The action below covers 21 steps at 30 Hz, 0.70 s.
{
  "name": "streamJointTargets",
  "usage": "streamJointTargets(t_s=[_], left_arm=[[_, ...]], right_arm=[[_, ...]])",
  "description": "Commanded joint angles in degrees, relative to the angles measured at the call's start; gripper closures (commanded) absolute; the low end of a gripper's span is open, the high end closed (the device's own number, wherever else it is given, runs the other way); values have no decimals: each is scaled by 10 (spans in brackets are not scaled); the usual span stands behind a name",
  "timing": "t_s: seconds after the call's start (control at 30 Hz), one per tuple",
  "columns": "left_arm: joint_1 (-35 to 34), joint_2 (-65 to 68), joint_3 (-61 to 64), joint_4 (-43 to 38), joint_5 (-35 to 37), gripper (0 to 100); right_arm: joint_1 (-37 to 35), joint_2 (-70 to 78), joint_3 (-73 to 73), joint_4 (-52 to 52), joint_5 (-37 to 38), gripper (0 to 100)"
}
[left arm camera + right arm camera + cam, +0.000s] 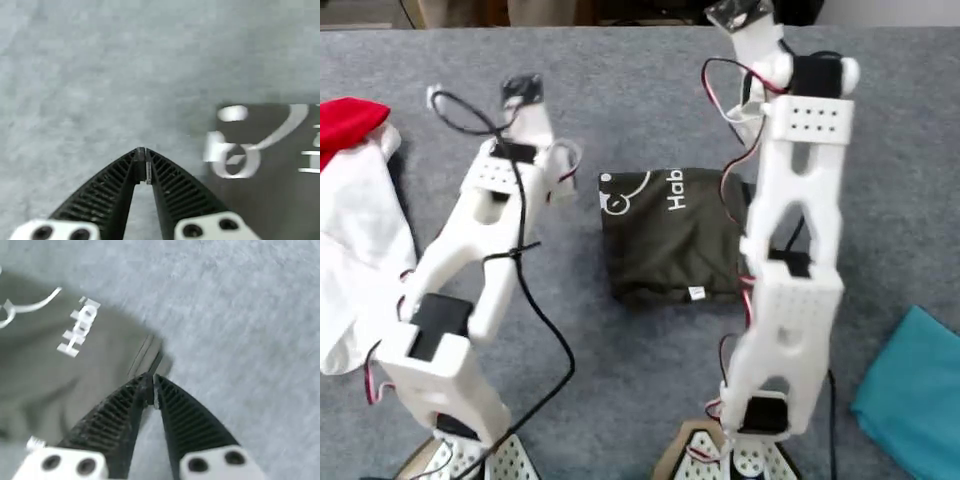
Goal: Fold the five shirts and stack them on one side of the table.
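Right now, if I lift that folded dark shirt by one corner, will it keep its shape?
Probably not: the dark shirt is soft cloth with rumpled edges, so its folds would likely fall open. It looks light; pushed, it may bunch on the grey table cover.

Closed tool [141, 167] over grey table [100, 75], beside dark shirt [270, 200].

1. This looks like a robotics bench in a lab or workshop: a white plastic left arm [460, 280] and a white plastic right arm [795, 250] stand side by side, trailing bare red and black wires [569, 356].
2. Grey felt-like cloth covers the surface [640, 90].
3. A folded dark olive shirt [670, 235] and a teal cloth [920, 390] lie loose on it.
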Motion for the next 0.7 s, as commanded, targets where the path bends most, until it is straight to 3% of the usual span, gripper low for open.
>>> streamJointTargets(t_s=[0.0, 0.17, 0.4, 0.53, 0.67], left_arm=[[37, -5, -90, 16, 5, 979], [84, 11, -106, -20, 5, 979], [97, 144, -122, -99, 4, 980], [84, 228, -174, -99, 4, 981], [79, 277, -244, -61, 2, 981]], right_arm=[[8, -153, 182, 5, -4, 994], [10, -300, 430, -56, -9, 995], [11, -417, 786, -281, -17, 995], [45, -407, 900, -398, -25, 994], [81, -362, 933, -433, -9, 994]])
